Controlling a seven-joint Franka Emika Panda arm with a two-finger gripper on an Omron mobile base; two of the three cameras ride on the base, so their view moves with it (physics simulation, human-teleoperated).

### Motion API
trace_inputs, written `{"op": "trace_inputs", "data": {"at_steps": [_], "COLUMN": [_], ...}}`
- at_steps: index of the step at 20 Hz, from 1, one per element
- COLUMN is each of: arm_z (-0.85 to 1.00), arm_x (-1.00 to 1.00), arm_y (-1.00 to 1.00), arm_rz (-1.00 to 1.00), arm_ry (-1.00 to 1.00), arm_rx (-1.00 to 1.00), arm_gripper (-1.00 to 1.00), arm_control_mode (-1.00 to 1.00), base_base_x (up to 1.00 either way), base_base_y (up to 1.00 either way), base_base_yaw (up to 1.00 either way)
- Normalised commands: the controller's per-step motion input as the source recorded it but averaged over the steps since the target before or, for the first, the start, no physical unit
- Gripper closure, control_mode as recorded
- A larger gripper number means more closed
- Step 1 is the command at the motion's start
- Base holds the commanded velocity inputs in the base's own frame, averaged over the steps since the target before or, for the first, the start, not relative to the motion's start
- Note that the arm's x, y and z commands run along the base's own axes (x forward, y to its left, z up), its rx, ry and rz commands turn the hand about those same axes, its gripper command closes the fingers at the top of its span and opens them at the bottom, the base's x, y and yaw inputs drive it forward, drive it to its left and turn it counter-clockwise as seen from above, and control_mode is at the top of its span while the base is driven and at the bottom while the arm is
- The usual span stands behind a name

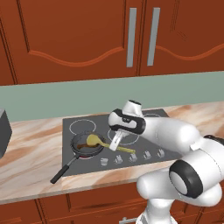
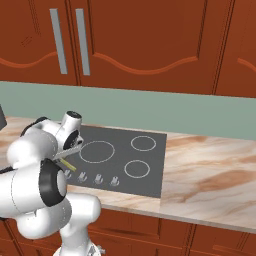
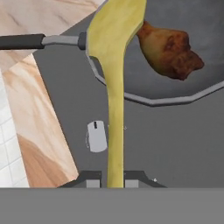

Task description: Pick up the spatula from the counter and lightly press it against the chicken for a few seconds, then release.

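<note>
The arm bends low over the cooktop (image 2: 150, 167), gripper (image 1: 114, 143) tilted down, jaws clamped on the yellow spatula (image 3: 114, 78) by its handle. Its blade reaches over the pan (image 3: 144, 101), just beside the chicken (image 3: 170, 48).

The spatula (image 3: 115, 92) looks matt wood, the pan (image 3: 153, 102) dull grey metal, the counter (image 1: 35, 153) polished veined stone.
</note>
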Motion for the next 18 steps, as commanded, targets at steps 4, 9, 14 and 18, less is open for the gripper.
{"op": "trace_inputs", "data": {"at_steps": [4, 9, 14, 18], "arm_z": [0.0, 0.0, 0.0, 0.0], "arm_x": [0.07, 0.09, 0.12, 0.15], "arm_y": [0.0, 0.0, 0.0, 0.0], "arm_rz": [0.0, 0.0, -0.01, -0.02], "arm_ry": [0.0, 0.0, 0.02, 0.06], "arm_rx": [0.0, 0.0, 0.0, -0.01], "arm_gripper": [1.0, 1.0, 1.0, 1.0], "arm_control_mode": [-1.0, -1.0, -1.0, -1.0], "base_base_x": [0.0, 0.0, 0.0, 0.0], "base_base_y": [0.0, 0.0, 0.0, 0.0], "base_base_yaw": [0.0, 0.0, 0.0, 0.0]}}
